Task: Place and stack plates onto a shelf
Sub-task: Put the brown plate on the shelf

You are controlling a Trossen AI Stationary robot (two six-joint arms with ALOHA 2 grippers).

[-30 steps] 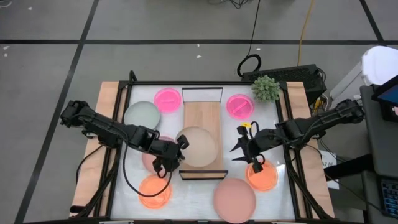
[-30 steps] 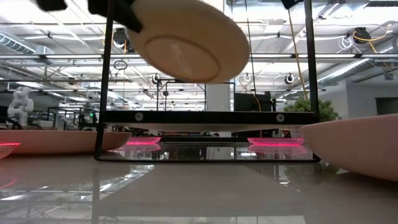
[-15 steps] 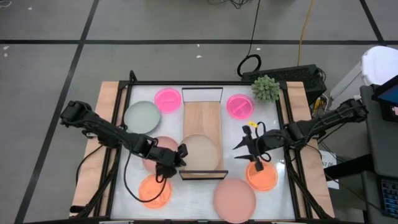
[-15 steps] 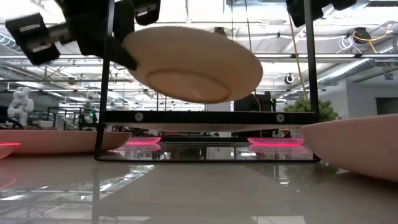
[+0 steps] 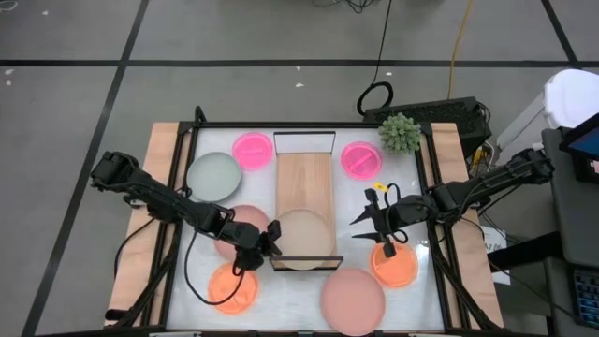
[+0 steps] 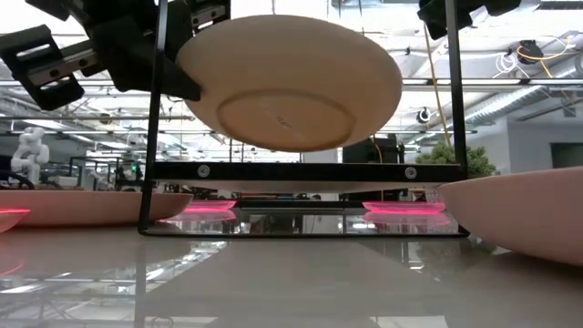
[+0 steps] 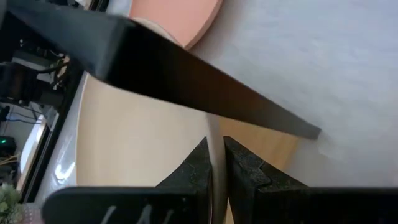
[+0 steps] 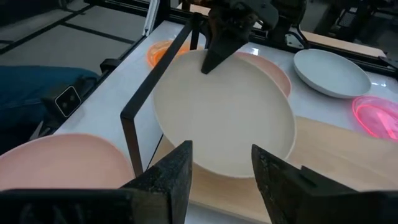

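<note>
Left arm: I see my left gripper (image 5: 270, 236) at the near-left corner of the shelf, its dark fingers (image 7: 200, 167) pinched tight on the rim of the round beige plate (image 5: 302, 237).
Grey-green plate: a large round pale grey-green plate (image 5: 214, 175) lies on the white table top (image 5: 281, 300), far left.
Dusty-pink plate, left: a large round dusty-pink plate (image 5: 245, 218) shows partly under my left arm.
Orange plate, left: a small translucent orange plate (image 5: 231, 285) sits near the front edge.
Hot-pink plate, left: a small hot-pink plate (image 5: 252, 148) lies just beside the shelf's far end.
Shelf: the long light-wood board with black wire end frames (image 5: 304, 178) stands mid-table.
Beige plate: held over the shelf's near end; in the low view it hangs clear above the board (image 6: 290, 82).
Dusty-pink plate, front: another (image 5: 354, 300) lies right of centre.
Hot-pink plate, right: (image 5: 361, 158).
Right arm: my right gripper (image 5: 376, 221) waits right of the shelf, fingers spread, holding nothing.
Orange plate, right: (image 5: 397, 267) just beneath it.
Plant: spiky green plant (image 5: 400, 132) at the far right corner.
</note>
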